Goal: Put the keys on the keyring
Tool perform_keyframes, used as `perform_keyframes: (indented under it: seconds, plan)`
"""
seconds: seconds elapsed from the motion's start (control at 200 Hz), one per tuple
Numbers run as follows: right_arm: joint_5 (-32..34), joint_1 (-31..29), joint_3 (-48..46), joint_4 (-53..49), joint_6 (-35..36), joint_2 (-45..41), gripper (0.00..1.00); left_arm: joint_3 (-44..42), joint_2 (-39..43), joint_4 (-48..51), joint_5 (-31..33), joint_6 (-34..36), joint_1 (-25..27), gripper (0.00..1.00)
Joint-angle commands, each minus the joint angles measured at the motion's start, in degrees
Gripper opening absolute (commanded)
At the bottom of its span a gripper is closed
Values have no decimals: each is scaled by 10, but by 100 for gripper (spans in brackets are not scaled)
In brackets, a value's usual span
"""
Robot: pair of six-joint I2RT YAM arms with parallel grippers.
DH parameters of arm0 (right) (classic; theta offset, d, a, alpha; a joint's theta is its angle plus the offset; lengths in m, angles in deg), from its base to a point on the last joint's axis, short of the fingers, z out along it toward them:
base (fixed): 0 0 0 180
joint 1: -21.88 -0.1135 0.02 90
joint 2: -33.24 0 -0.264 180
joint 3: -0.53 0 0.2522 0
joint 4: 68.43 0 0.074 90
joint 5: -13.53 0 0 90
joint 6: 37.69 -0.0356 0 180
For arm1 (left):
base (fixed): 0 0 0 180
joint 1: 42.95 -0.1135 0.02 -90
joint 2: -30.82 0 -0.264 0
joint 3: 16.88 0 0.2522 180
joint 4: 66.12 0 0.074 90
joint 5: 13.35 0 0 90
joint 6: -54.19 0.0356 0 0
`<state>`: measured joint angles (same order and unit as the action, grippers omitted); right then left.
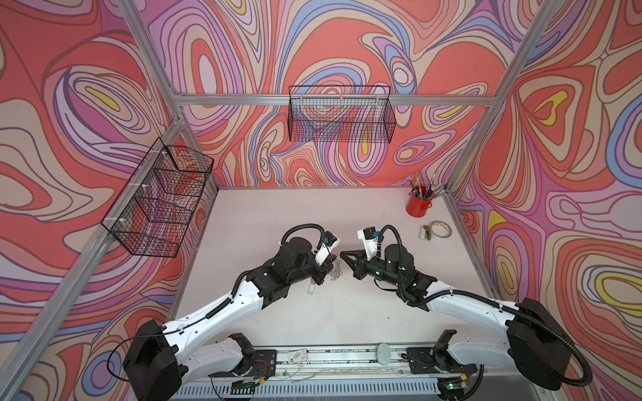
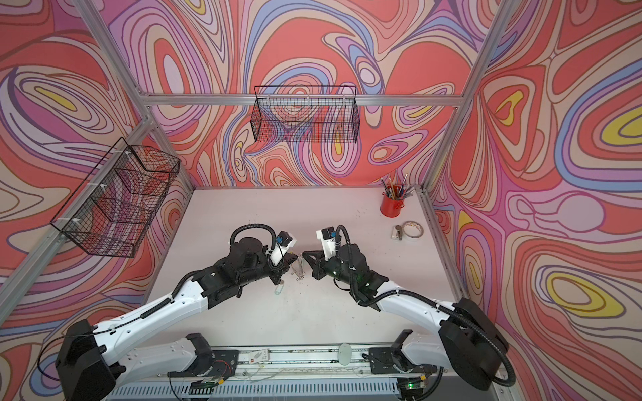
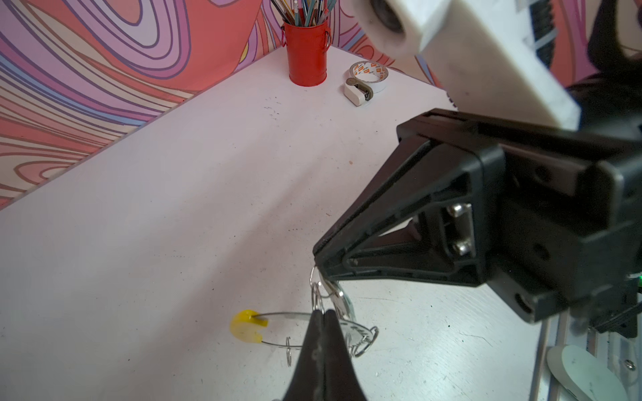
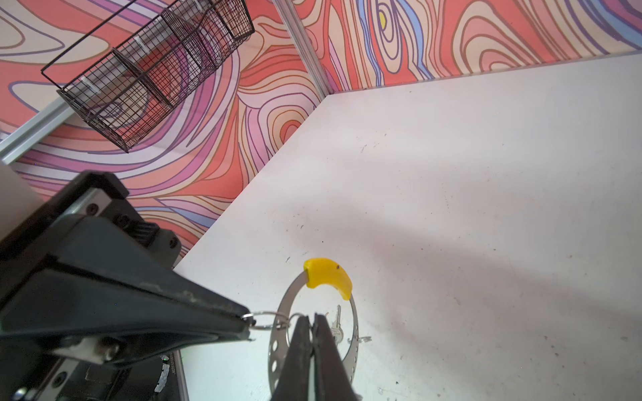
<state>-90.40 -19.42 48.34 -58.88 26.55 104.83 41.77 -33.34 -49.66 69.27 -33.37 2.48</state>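
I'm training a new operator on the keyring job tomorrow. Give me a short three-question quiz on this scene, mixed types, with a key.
1. True or false: the left gripper and the right gripper both have their jaws shut.
2. Multiple choice: the sleeve on the keyring is A) green, B) yellow, C) blue.
3. Short answer: in the right wrist view, what small silver thing is seen through the keyring's hoop, close beside the right gripper?
Key: 1 true; 2 B; 3 a key.
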Motion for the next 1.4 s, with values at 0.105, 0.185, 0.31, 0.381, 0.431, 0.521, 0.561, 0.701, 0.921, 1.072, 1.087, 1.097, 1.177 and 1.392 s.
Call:
perform_keyframes:
  seconds: [0.105, 0.185, 0.31, 0.381, 0.431, 0.521, 0.561, 0.701, 0.921, 1.072, 1.087, 1.097, 1.177, 1.392]
  plan:
    - [14, 6, 3, -41, -4, 12, 0, -2, 22, -66, 37, 15, 15, 0]
    - [13, 6, 4, -45, -3, 14, 0, -5, 24, -72, 40, 14, 16, 0]
    - [1, 6, 5, -44, -5, 21, 0, -10, 21, -86, 40, -8, 16, 0]
    - [3, 11, 5, -49, -3, 17, 0, -16, 20, -100, 44, -21, 17, 0]
    - [-6, 18, 4, -46, -5, 15, 0, -21, 21, -109, 50, -32, 17, 0]
    - [-27, 28, 8, -50, -3, 15, 3, -35, 24, -138, 46, -49, 17, 0]
    - [-33, 30, 13, -56, 0, 17, 7, -40, 24, -147, 45, -55, 17, 0]
    - [-43, 39, 27, -87, 7, 26, 20, -65, 25, -199, 44, -77, 18, 0]
    - [-61, 112, 6, -80, -11, 5, 37, -93, 23, -256, 53, -92, 18, 0]
    - [-14, 139, -2, -78, -1, -35, 67, -114, 16, -305, 50, -104, 18, 0]
    - [-17, 142, -1, -77, 0, -36, 69, -117, 15, -312, 47, -104, 18, 0]
    - [-19, 144, -1, -76, 1, -37, 71, -119, 15, -316, 46, -104, 18, 0]
    - [-36, 155, -4, -53, 11, -43, 82, -127, 9, -341, 36, -105, 18, 0]
    - [-59, 197, -53, 85, 6, -61, 98, -139, -7, -387, 17, -95, 15, 0]
